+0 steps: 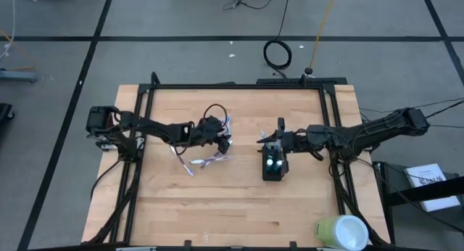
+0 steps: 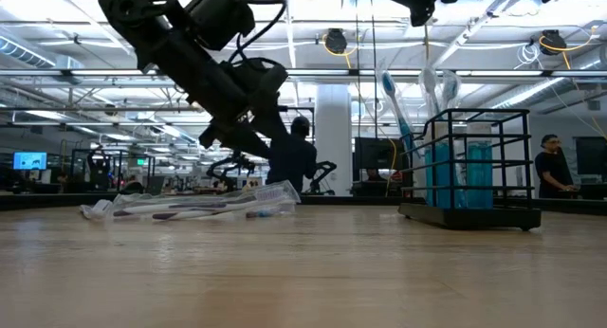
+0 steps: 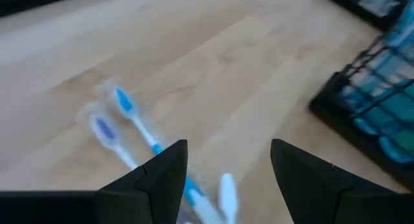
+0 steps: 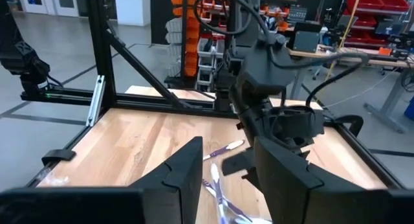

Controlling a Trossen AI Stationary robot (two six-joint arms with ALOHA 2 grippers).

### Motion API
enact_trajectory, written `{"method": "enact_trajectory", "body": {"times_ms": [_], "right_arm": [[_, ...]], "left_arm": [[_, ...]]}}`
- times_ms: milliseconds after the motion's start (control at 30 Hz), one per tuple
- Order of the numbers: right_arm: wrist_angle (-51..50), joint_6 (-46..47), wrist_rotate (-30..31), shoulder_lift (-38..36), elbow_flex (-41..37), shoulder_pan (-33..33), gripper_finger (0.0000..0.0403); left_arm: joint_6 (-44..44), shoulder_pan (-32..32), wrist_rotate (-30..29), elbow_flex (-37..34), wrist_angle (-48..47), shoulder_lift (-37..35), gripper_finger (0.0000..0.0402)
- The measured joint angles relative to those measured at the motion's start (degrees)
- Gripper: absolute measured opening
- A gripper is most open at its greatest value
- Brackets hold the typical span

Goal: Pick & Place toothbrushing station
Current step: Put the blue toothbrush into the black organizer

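The black wire-mesh holder (image 2: 471, 176) stands on its base on the table right of centre, with toothbrushes (image 2: 422, 96) upright in it and teal tubes (image 2: 455, 174) inside; the high view shows the holder (image 1: 273, 166) too. Several wrapped toothbrushes (image 1: 206, 162) lie flat on the wood left of it, also as toothbrushes (image 3: 126, 107) in the left wrist view. My left gripper (image 3: 226, 153) hangs open just above their right end, slanting down, touching nothing. My right gripper (image 4: 225, 156) is open and level, high above the table by the holder's far side.
A yellow-green and white cylinder (image 1: 342, 231) stands at the table's near right corner. Black frame rails (image 1: 239, 85) run along the far and side edges. Bare wood lies in front of the holder and the loose toothbrushes. People (image 2: 292, 157) stand in the room beyond.
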Motion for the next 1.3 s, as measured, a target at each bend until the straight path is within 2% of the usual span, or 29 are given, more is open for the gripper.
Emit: {"method": "enact_trajectory", "body": {"times_ms": [67,200,333,533,633,800,1133,1300], "right_arm": [[0.18,-0.20,0.00,0.00,0.00,0.00,0.0130],[0.29,-0.86,0.01,0.00,0.00,0.00,0.0130],[1.12,-1.05,0.01,0.00,0.00,0.00,0.0130],[1.59,-1.27,0.00,0.00,0.00,0.00,0.0130],[1.38,-1.17,-0.04,0.00,-0.02,0.00,0.0130],[-0.07,-0.74,-0.15,0.00,-0.02,0.07,0.0130],[-1.76,0.46,-0.10,0.00,-0.02,2.42,0.0130],[-1.61,0.24,-0.02,0.00,-0.02,2.99,0.0130]], "left_arm": [[-0.99,0.84,-0.08,0.00,-1.61,0.00,0.0230],[-3.60,2.21,4.17,0.01,-4.07,0.00,0.0229],[-3.98,2.36,4.84,2.82,-9.22,0.14,0.0229],[-0.96,2.25,4.89,13.51,-19.38,8.17,0.0229],[-1.45,3.01,4.83,19.22,-27.01,13.13,0.0229],[-3.40,4.37,4.70,25.65,-33.41,18.89,0.0229],[-8.01,6.18,1.27,26.64,-40.70,20.35,0.0229],[-8.06,6.26,3.77,26.64,-40.62,20.35,0.0229]]}}
